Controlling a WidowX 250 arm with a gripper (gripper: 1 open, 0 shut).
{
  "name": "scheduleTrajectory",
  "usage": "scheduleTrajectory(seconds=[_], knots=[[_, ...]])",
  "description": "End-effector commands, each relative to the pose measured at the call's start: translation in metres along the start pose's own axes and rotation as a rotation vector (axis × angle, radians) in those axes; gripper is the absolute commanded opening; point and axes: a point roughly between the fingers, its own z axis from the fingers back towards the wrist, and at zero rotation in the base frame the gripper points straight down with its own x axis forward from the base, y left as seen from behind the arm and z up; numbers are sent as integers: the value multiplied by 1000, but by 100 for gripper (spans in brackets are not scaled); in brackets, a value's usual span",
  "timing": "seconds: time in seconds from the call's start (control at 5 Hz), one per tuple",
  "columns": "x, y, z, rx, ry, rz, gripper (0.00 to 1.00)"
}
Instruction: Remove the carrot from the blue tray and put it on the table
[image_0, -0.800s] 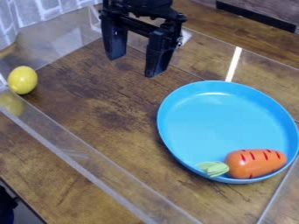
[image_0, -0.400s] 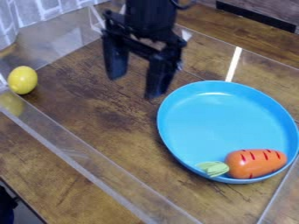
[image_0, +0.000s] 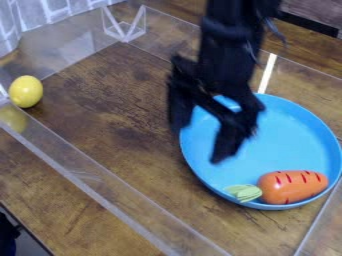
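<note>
gripper (image_0: 205, 127): your jaws stand wide apart, empty, over the blue tray (image_0: 297, 117) | carrot (image_0: 290, 186): at the tray's near rim | handling: probably light, stiff, slick; pinch the ridged orange body

Worn wooden table (image_0: 107, 125), blue tray (image_0: 301, 130), yellow ball (image_0: 26, 91)

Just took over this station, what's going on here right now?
The gripper hangs open and empty over the left part of the blue tray, pointing down. The carrot lies untouched at the tray's near rim, leafy top to the left, so the pick has not been made yet. A yellow ball sits apart at the table's left edge.
</note>
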Motion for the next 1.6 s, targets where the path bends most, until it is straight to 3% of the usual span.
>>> scheduleTrajectory(seconds=[0.0,0.2,0.4,0.8,1.2,1.4], knots=[[35,-10,-1,21,-90,-76,100],[52,-16,-20,22,-112,-85,100],[62,-20,-25,31,-153,-90,100],[67,-40,-11,41,-190,-37,100],[93,-39,-24,43,-205,-170,100],[99,-35,-25,46,-209,-179,0]])
